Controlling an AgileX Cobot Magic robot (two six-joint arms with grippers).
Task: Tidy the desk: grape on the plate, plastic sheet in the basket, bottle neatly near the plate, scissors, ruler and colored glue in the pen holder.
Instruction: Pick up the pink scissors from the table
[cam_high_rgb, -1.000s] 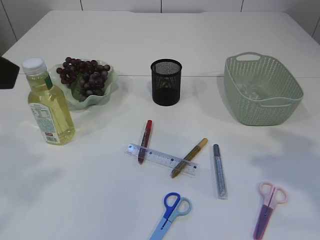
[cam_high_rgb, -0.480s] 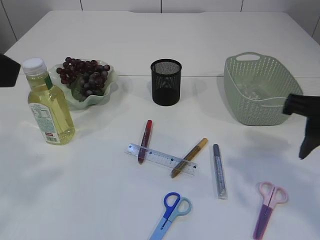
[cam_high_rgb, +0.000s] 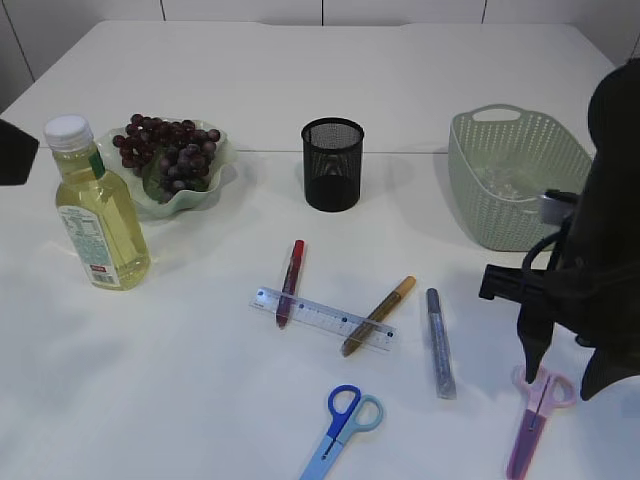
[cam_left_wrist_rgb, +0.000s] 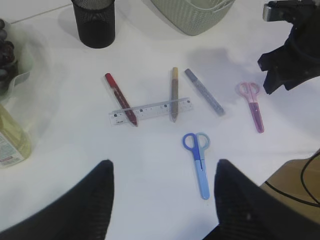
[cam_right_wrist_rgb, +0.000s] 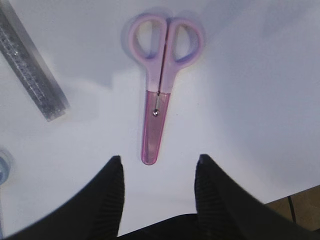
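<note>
Near the desk's (cam_high_rgb: 420, 70) front right corner I have bare surface around the pink scissors (cam_right_wrist_rgb: 159, 82), which lie flat close to the front edge. Beside them lies the silver glue stick (cam_high_rgb: 440, 343); the basket (cam_high_rgb: 520, 175) stands behind. My right gripper (cam_right_wrist_rgb: 156, 192) hangs over the scissors, jaws apart, empty; my left gripper (cam_left_wrist_rgb: 162, 197) is likewise spread and empty.

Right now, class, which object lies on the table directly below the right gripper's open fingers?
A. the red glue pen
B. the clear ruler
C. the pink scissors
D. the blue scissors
C: the right wrist view shows the pink scissors lying flat just ahead of the right gripper, and the exterior view puts that gripper over them.
</note>
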